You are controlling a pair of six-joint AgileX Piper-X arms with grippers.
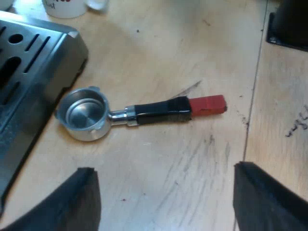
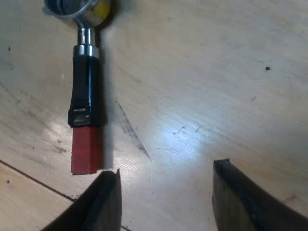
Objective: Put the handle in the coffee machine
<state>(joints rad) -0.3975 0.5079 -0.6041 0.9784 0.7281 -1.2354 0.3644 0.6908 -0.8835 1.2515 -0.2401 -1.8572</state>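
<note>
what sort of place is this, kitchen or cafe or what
Probably a coffee-making bench, kitchen or not: a metal holder lies loose on a wooden table beside an espresso machine, a white mug close by.

holder (image 1: 86,113): silver metal basket, glossy black handle, red end | table (image 1: 192,48): pale wood, fine grain, dark scuffs and specks | espresso machine (image 1: 29,62): grey metal, dark slots | mug (image 1: 67,6): white, red lettering | left gripper (image 1: 163,169), right gripper (image 2: 166,169): black

Pale, scuffed wooden tabletop (image 1: 192,43) lies beneath my left gripper (image 1: 163,169), with a dark seam (image 1: 251,106) close beside it. Ahead of my right gripper (image 2: 166,169), light glares off the wood.
</note>
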